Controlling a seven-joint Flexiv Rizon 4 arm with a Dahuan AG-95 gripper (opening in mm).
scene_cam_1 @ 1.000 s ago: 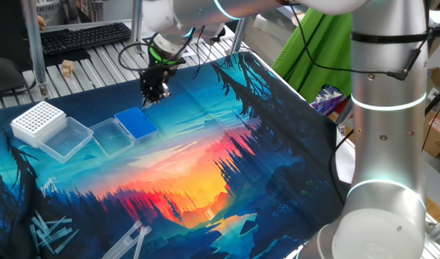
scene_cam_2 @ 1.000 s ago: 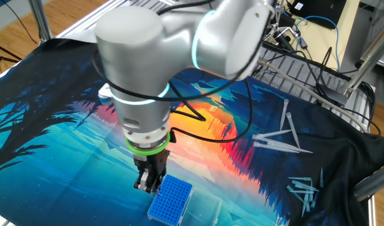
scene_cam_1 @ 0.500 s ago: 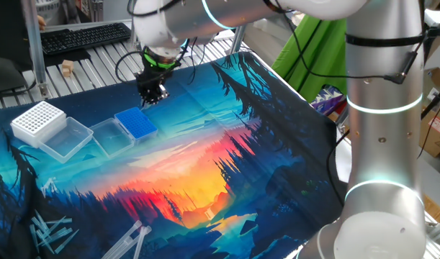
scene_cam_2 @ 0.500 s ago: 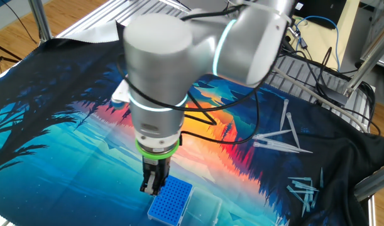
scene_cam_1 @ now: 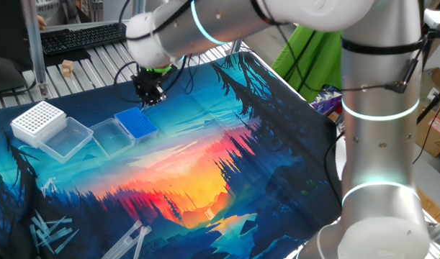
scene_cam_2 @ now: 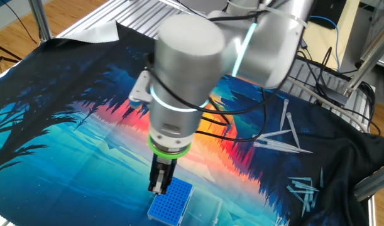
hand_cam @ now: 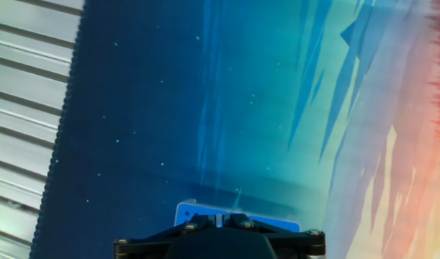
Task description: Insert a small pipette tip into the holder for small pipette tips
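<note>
Blue holder for small pipette tips [scene_cam_2: 171, 202] sits on the surface [scene_cam_2: 66, 144]; the closed gripper [scene_cam_2: 160, 186] hangs just above its edge, with the small pipette tip [hand_cam: 235, 201] between its fingers.

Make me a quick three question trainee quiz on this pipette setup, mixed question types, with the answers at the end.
1. True or false: the black two-finger gripper is wide open.
2. Which rack is the gripper closest to? A. the bright-blue rectangular rack of tiny holes B. the white box with bigger holes C. neither
3. In the hand view, what slender translucent thing pokes out beyond the fingertips, over the blue rack's edge?

Key
1. False: the fingers are shut together.
2. A
3. The small translucent pipette tip, held in the gripper.
</note>
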